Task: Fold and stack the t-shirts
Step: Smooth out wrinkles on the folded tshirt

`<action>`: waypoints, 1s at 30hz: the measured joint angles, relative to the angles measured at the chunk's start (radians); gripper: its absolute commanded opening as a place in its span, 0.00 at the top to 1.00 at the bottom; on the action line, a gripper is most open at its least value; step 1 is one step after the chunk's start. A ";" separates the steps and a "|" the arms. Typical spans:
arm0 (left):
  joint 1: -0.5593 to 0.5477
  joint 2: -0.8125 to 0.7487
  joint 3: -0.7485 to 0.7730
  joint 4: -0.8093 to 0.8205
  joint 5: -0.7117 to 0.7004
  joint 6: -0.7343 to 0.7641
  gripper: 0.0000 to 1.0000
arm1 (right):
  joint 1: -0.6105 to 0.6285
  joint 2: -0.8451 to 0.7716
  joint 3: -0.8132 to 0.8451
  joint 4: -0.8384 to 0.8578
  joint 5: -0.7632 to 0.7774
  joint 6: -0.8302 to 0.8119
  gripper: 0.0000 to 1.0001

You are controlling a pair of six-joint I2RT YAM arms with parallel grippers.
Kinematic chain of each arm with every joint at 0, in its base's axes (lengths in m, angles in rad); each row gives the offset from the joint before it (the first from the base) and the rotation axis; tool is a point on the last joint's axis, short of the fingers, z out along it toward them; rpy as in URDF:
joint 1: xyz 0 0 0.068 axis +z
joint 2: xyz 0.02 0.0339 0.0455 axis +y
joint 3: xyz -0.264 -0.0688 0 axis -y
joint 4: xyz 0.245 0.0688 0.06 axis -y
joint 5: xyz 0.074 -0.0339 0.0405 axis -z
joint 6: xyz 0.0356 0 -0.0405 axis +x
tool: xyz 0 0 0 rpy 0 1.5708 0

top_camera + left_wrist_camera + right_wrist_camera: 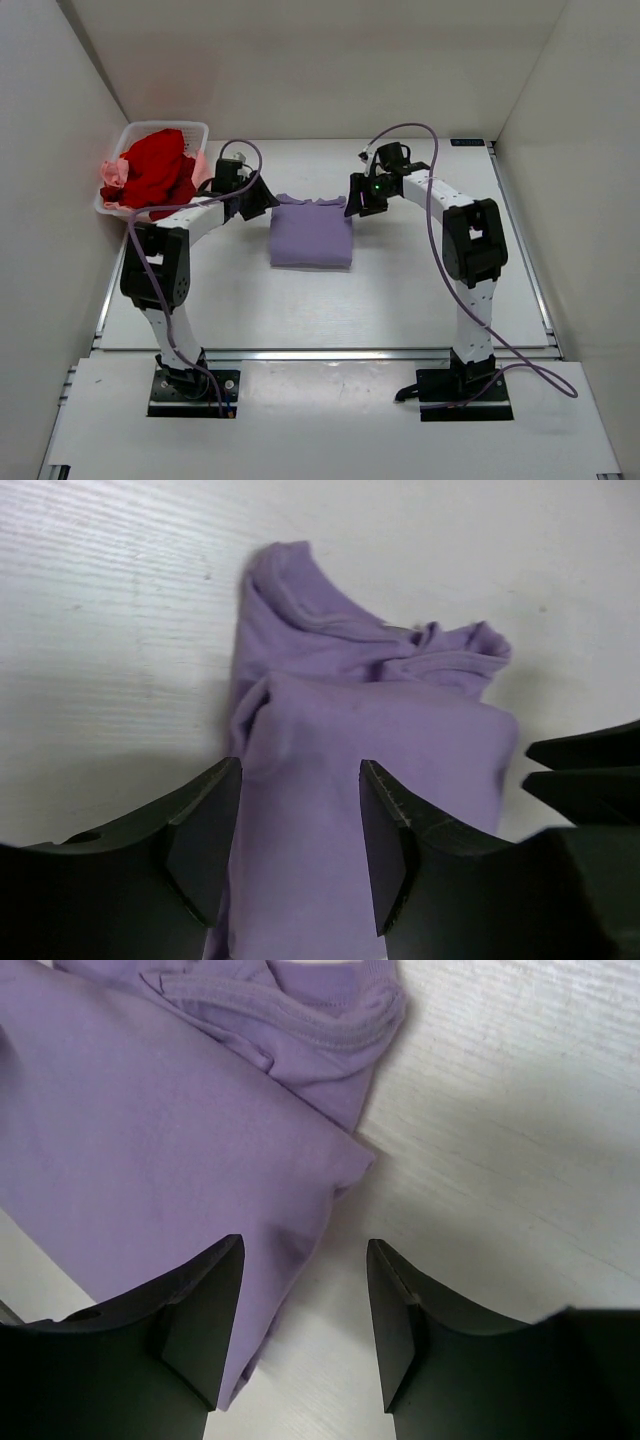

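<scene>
A lavender t-shirt (311, 234) lies folded into a rectangle on the white table, its collar at the far edge. It fills the middle of the left wrist view (360, 780) and the upper left of the right wrist view (150, 1140). My left gripper (265, 198) is open and empty above the shirt's far left corner. My right gripper (358, 200) is open and empty above the shirt's far right corner. A bright red t-shirt (155, 170) and a pale pink t-shirt (113, 177) lie crumpled in the white basket.
The white plastic basket (197, 130) stands at the far left of the table, beside the left arm. White walls close in the left, right and back sides. Purple cables loop over both arms.
</scene>
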 measured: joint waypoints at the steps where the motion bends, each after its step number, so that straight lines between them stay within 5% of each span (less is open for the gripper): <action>1: 0.000 0.012 -0.006 0.002 -0.009 0.002 0.38 | 0.000 0.003 -0.002 0.011 -0.008 0.005 0.50; 8: -0.003 0.115 0.003 0.032 -0.046 0.008 0.42 | -0.006 0.044 0.001 0.088 -0.056 0.043 0.59; 13: -0.005 0.172 0.043 0.043 -0.044 0.000 0.70 | -0.009 0.111 0.043 0.089 -0.082 0.063 0.77; 15: -0.005 0.176 0.053 0.051 -0.044 -0.009 0.87 | -0.011 0.131 0.061 0.082 -0.090 0.063 1.00; 17: -0.005 0.176 0.055 0.065 -0.044 -0.013 1.00 | -0.014 0.146 0.080 0.074 -0.097 0.064 0.99; 30: -0.002 0.135 0.079 0.068 -0.045 -0.009 1.00 | 0.003 0.077 0.117 0.063 -0.076 0.057 1.00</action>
